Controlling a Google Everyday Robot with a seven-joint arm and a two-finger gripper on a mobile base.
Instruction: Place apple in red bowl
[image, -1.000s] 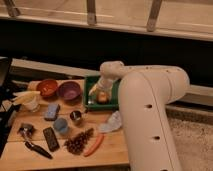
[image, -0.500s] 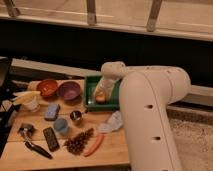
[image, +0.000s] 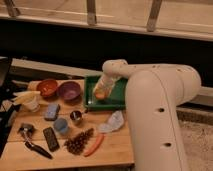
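Orange-yellow apple (image: 100, 94) sits in the green tray (image: 118, 98), just left of frame ctr, right at the tip of the gripper (image: 102, 91). The gripper reaches down into the tray from the big white arm (image: 155, 100) that fills the right side. Jaws are closed in and look pinched on the apple, tho I can't tell if the fruit is off the tray floor. Key relation: red bowl (image: 48, 88) lies left of the gripper at approx the same height in the frame, near the upper-left corner of the wooden table (image: 115, 145). The purple bowl (image: 69, 91) sits directly btw tray and red bowl. So the carry, as I judge it, runs leftward, up over the tray's left rim and across the purple bowl. Stopping short would put the apple in the wrong bowl. Apple is round, so no long axis to mind. Hard to make out: finger shapes merge w/ wrist and fruit, part of the apple is covered by the gripper, and the tray's right end is behind the arm.
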